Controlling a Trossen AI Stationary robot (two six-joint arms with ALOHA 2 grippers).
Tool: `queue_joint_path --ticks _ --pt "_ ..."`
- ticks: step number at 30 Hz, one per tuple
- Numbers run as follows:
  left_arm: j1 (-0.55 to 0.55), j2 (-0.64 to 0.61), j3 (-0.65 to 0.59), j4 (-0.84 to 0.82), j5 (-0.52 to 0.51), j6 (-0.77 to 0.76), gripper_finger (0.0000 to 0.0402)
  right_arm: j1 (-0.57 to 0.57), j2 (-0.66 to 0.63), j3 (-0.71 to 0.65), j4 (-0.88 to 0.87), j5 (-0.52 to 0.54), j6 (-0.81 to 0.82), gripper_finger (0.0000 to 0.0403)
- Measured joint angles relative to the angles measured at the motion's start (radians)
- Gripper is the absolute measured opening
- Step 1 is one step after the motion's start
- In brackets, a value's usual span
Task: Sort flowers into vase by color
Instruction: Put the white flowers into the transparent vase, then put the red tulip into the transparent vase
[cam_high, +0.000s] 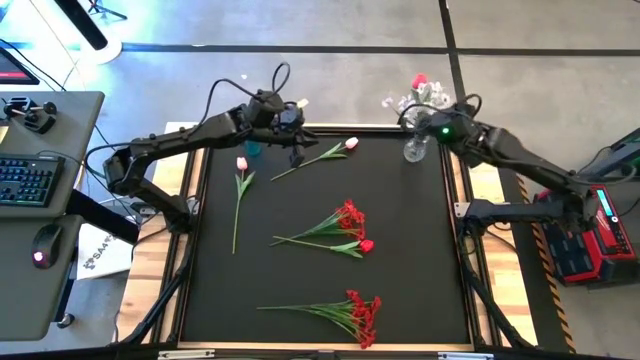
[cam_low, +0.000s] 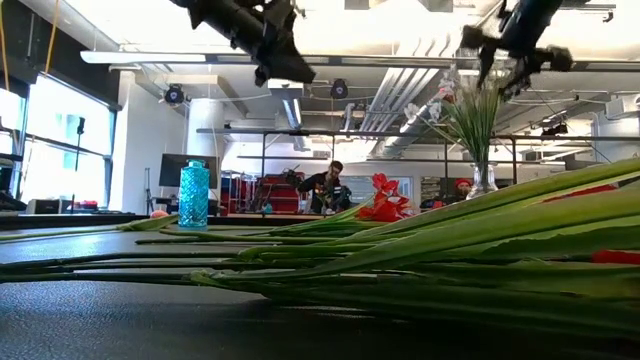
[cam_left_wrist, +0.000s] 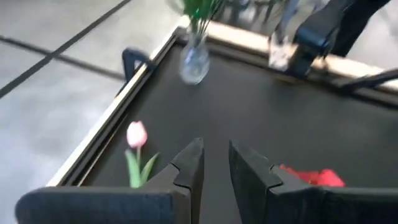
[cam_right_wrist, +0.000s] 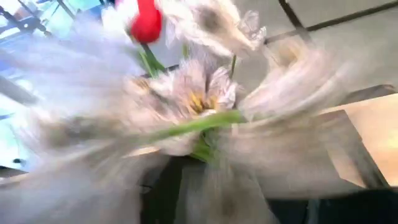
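Nearest your front edge of the black tabletop (cam_high: 220, 330) lies a bunch of red blooms (cam_high: 362, 315), stems pointing toward the left arm's side. Past it, mid-tabletop, you have a second red bunch (cam_high: 349, 218) with a red rose (cam_high: 366, 245) just beside it; in the low view the nearest bunch's green stems fill the foreground.

Further back on the left side, a pink-white tulip (cam_high: 241, 163) lies with its stem running toward you. A second tulip (cam_high: 351, 143) lies near the far edge, tilted, its stem reaching back under the left arm.

Your left end effector (cam_high: 297, 152) hangs above the tabletop near that second tulip's stem. Its wrist view shows the fingers (cam_left_wrist: 186, 171) close together with a narrow gap and nothing between them, so it is empty. A blue vase (cam_low: 193, 195) stands at the far edge close to this arm.

At the far right corner, a clear glass vase (cam_high: 416, 148) holds white blossoms and a red bloom. Your right end effector (cam_high: 437, 128) sits over that vase among the flower heads; you cannot tell from these views whether it is released or grasping.
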Motion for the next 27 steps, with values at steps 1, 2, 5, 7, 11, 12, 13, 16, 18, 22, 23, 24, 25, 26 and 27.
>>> queue_joint_path --ticks 1,2,5,7,11,12,13,16,18,22,23,24,25,26,27 --pt "0.001 0.003 0.000 -0.016 -0.004 0.001 0.0063 0.000 0.000 0.030 -0.024 -0.016 0.000 0.0184" --pt "0.005 0.007 0.000 -0.034 -0.004 -0.001 0.0063 0.000 0.000 0.058 -0.044 -0.034 0.000 0.0184" --pt "0.008 0.026 0.000 -0.057 0.016 -0.007 0.0063 0.000 0.000 0.137 -0.081 -0.096 -0.008 0.0184" --pt "0.008 0.040 0.000 -0.065 0.019 -0.009 0.0063 0.000 0.000 0.180 -0.085 -0.150 -0.028 0.0184" --pt "0.005 0.077 0.000 -0.068 0.024 -0.016 0.0063 0.002 0.000 0.269 -0.083 -0.286 -0.070 0.0184" --pt "0.004 0.088 0.000 -0.073 0.028 -0.019 0.0063 0.008 0.000 0.287 -0.078 -0.319 -0.087 0.0184" --pt "0.000 0.097 0.000 -0.076 0.039 -0.025 0.0063 0.019 0.000 0.305 -0.074 -0.352 -0.102 0.0184" --pt "-0.009 0.122 0.000 -0.100 0.140 -0.043 0.0063 0.078 -0.001 0.344 -0.049 -0.430 -0.146 0.0184" --pt "-0.030 0.144 0.000 -0.102 0.217 -0.045 0.0063 0.136 -0.001 0.349 -0.029 -0.459 -0.163 0.0184" --pt "-0.108 0.175 0.000 -0.122 0.255 0.011 0.0063 0.262 0.005 0.337 -0.011 -0.461 -0.165 0.0184" --pt "-0.130 0.181 0.000 -0.133 0.255 0.033 0.0063 0.291 0.009 0.333 -0.011 -0.455 -0.164 0.0184" --pt "-0.152 0.185 0.000 -0.141 0.255 0.055 0.0062 0.319 0.014 0.327 -0.011 -0.447 -0.164 0.0184" --pt "-0.173 0.188 0.000 -0.151 0.254 0.073 0.0062 0.348 0.020 0.322 -0.012 -0.436 -0.162 0.0184" --pt "-0.192 0.189 0.000 -0.169 0.251 0.089 0.0062 0.376 0.030 0.319 -0.013 -0.420 -0.159 0.0184" --pt "-0.208 0.189 0.000 -0.187 0.245 0.100 0.0062 0.402 0.040 0.317 -0.014 -0.402 -0.150 0.0184"
